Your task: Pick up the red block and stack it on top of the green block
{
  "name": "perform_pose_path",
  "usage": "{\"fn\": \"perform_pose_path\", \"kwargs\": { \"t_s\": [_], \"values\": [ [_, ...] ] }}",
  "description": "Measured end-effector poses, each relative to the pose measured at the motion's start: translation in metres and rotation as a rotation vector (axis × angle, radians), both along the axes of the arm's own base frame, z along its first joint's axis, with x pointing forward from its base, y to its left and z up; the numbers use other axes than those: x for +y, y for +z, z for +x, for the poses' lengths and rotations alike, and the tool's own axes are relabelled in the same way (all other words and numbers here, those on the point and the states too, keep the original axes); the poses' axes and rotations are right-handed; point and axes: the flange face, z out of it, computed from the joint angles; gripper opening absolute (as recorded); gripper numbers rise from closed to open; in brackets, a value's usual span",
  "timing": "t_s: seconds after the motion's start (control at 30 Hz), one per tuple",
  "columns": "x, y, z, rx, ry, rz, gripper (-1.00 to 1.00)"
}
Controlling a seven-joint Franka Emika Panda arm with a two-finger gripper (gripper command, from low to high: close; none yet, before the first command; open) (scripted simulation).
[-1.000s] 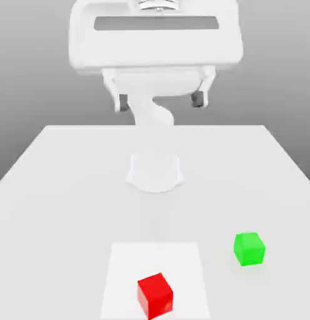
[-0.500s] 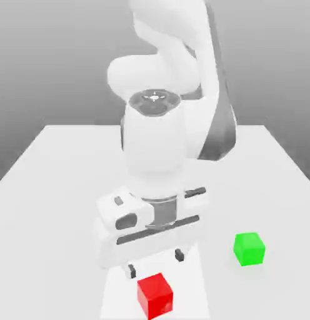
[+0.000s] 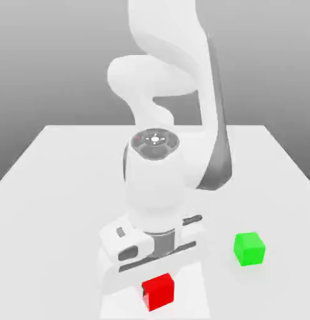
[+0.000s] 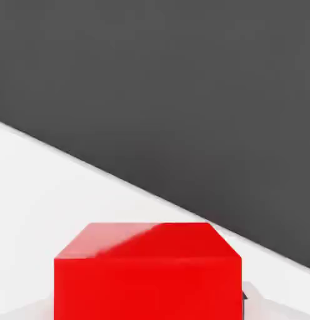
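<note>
Red block (image 3: pixel 159 290), near the bench's (image 3: pixel 51 187) front edge with the green block (image 3: pixel 249 249) apart toward the exterior view's right, is newly clamped by the descended claw (image 3: pixel 156 282), so lifting can follow.

Gripper (image 3: pixel 159 284) down, shut on red block (image 3: pixel 158 291)
</note>
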Motion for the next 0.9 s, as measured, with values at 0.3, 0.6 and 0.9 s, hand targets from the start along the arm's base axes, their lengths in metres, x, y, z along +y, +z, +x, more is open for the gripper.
{"fn": "perform_pose_path", "kwargs": {
  "t_s": [0.3,0.6,0.9],
  "values": [
    [0.085,0.023,-0.031,0.014,-0.172,0.061,-1.0],
    [0.163,0.04,-0.081,0.023,-0.34,0.063,-1.0],
    [0.21,0.044,-0.135,0.003,-0.531,0.007,-1.0]
  ]
}}
